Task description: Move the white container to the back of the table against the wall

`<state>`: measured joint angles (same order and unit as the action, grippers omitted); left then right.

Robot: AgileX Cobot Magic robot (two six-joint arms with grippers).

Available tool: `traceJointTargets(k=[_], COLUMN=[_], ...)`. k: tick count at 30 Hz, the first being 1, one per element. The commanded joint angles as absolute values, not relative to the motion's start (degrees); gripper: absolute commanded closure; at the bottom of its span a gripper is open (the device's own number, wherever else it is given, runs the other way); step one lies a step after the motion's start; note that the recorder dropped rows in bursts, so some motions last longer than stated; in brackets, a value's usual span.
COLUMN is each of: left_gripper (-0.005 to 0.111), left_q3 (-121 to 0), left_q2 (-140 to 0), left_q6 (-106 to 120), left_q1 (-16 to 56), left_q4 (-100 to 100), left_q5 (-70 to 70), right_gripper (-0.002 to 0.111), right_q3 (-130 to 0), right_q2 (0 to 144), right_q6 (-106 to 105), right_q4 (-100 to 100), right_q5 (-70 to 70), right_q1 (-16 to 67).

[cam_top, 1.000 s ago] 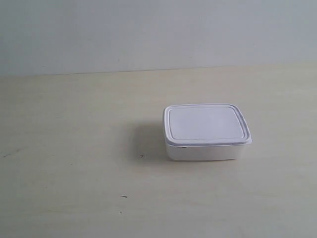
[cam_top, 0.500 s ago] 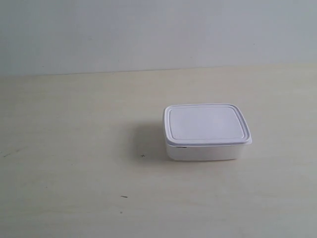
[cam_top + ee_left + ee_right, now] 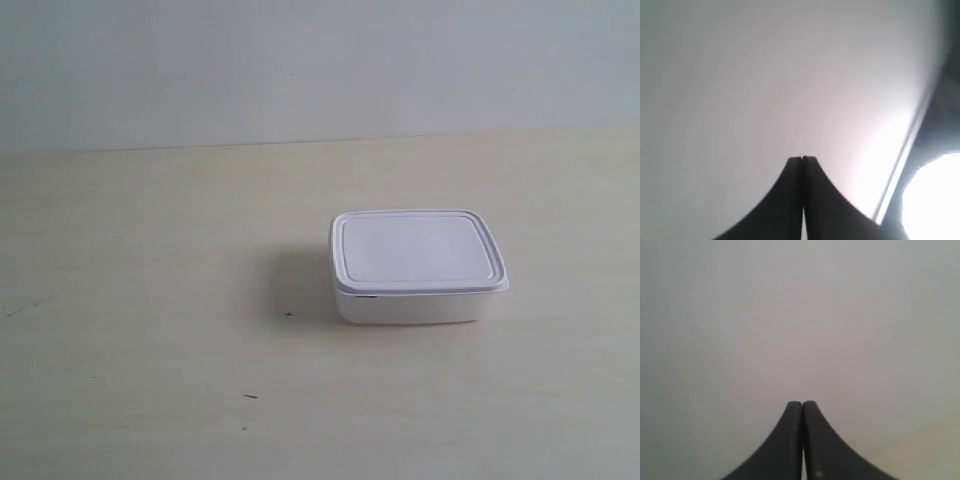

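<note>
The white container (image 3: 415, 265) sits lid-on on the table (image 3: 150, 300), right of the middle in the exterior view and well in front of the wall (image 3: 300, 70). Neither arm shows in that view. My left gripper (image 3: 802, 159) is shut with nothing in it and faces a plain pale surface. My right gripper (image 3: 802, 403) is shut and empty too, facing the pale wall (image 3: 790, 315), with a corner of the cream table (image 3: 930, 450) showing beside it. The container does not appear in either wrist view.
A few tiny dark marks (image 3: 249, 396) dot the tabletop in front of and beside the container. In the left wrist view a pale bar (image 3: 905, 155) and a bright glare patch (image 3: 935, 200) lie to one side.
</note>
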<state>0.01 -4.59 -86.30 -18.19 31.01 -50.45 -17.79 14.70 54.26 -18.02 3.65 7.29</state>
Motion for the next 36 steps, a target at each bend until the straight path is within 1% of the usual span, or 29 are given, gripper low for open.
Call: traceJointTargets(k=[1,5,7,10,13,15,22,26,30,33,36], left_gripper=[0.107,0.107,0.107,0.107,0.107,0.107,0.107,0.107,0.107,0.107,0.107], left_q3=[0.0,0.0,-0.3,-4.5,-9.4,-11.6,-16.2,-19.9,-23.2,-26.0,-29.3], left_q2=[-4.9,-6.3,-8.0,-12.4,-17.8,-21.6,-36.4,-41.0,-42.4,-42.4,-42.4], left_q6=[-87.0,-85.6,-85.6,-88.4,-94.6,-96.5,-101.5,-107.4,-112.6,-115.2,-119.0], left_q1=[-17.7,-17.7,-17.7,-17.5,-16.5,-15.2,-7.1,-3.5,-0.7,0.2,1.0], left_q4=[33.3,34.2,36.6,47.8,60.1,63.4,69.5,78.0,82.0,83.1,89.0], left_q5=[-64.2,-64.4,-62.0,-58.3,-57.9,-57.7,-52.9,-49.7,-41.6,-33.6,-27.0], right_gripper=[0.108,0.108,0.108,0.108,0.108,0.108,0.108,0.108,0.108,0.108,0.108], right_q3=[-19.8,-21.1,-21.6,-22.6,-23.3,-23.7,-24.0,-24.0,-24.0,-24.0,-24.0], right_q2=[20.9,25.3,27.4,29.6,31.5,32.1,34.7,36.2,37.6,38.7,40.0], right_q6=[53.9,52.5,50.9,49.5,47.7,47.5,45.4,45.1,45.0,45.0,45.0], right_q4=[-22.1,-23.3,-23.3,-23.3,-23.0,-23.0,-22.6,-22.5,-22.5,-22.5,-22.5], right_q5=[-0.4,-1.7,-2.6,-5.4,-7.6,-8.6,-10.2,-10.6,-10.7,-10.7,-10.7], right_q1=[12.9,17.9,20.3,22.9,24.8,26.0,28.3,28.3,28.3,28.3,28.3])
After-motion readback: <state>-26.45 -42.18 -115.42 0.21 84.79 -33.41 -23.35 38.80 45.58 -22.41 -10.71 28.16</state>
